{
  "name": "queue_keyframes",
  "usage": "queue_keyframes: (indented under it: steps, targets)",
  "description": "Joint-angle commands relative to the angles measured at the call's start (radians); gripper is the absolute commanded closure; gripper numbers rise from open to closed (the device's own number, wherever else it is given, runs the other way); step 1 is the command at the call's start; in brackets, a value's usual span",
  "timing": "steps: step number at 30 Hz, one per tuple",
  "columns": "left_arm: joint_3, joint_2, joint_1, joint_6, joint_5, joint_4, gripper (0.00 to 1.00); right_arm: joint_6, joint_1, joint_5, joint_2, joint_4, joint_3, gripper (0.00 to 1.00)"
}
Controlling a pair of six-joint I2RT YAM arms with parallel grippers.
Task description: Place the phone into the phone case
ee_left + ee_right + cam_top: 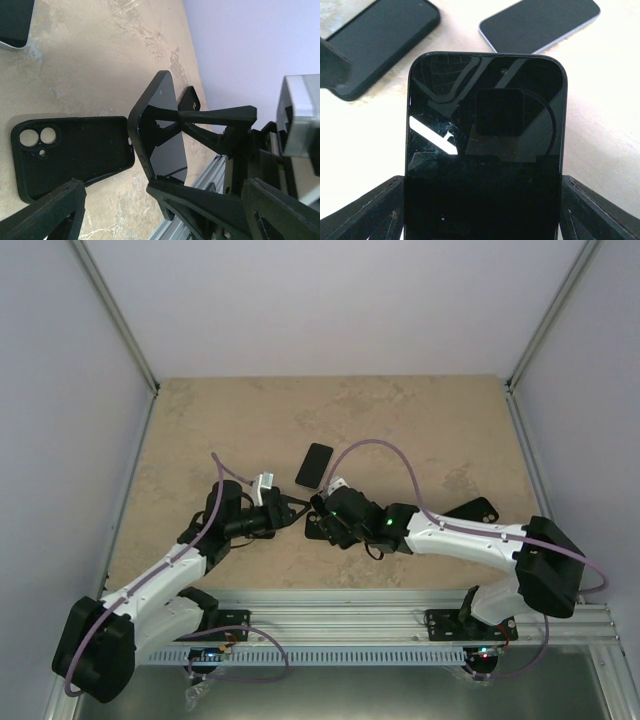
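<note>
Left wrist view: left gripper point(162, 215) gaped empty; right gripper point(156, 150) clamped tilted phone point(170, 140), whose corner could snag case point(75, 150) at nine o'clock.

We see a beige, marbled surface point(420, 420) boxed in by plain pale walls point(340, 300) — aluminium posts point(115, 315) stand in the far corners, the light even.

The phone point(485, 145) runs off the bottom edge of the right wrist view, its lower end unseen between the fingers point(360, 210). There the case point(380, 40) is cut by the top and left edges, and the second phone point(540, 25) by the top. From above, the right gripper point(322, 520) hides most of the case.
</note>
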Motion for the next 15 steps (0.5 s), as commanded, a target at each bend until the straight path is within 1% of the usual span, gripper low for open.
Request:
queue_keyframes:
  steps: [1,11,13,15]
  targets:
    - [-0.038,0.017,0.004,-0.056,0.051,0.147,0.15,-0.056,0.018,-0.018,-0.039,0.093,0.028,0.52]
    - [-0.058,0.074,-0.021,-0.098,0.065,0.259,0.34,-0.107,0.025,-0.160,-0.124,0.209,-0.028,0.52]
    - [-0.055,0.086,-0.049,-0.113,0.067,0.294,0.39,-0.110,0.026,-0.169,-0.126,0.218,-0.034,0.52]
    - [-0.050,0.095,-0.073,-0.125,0.067,0.313,0.46,-0.111,0.027,-0.170,-0.123,0.216,-0.036,0.52]
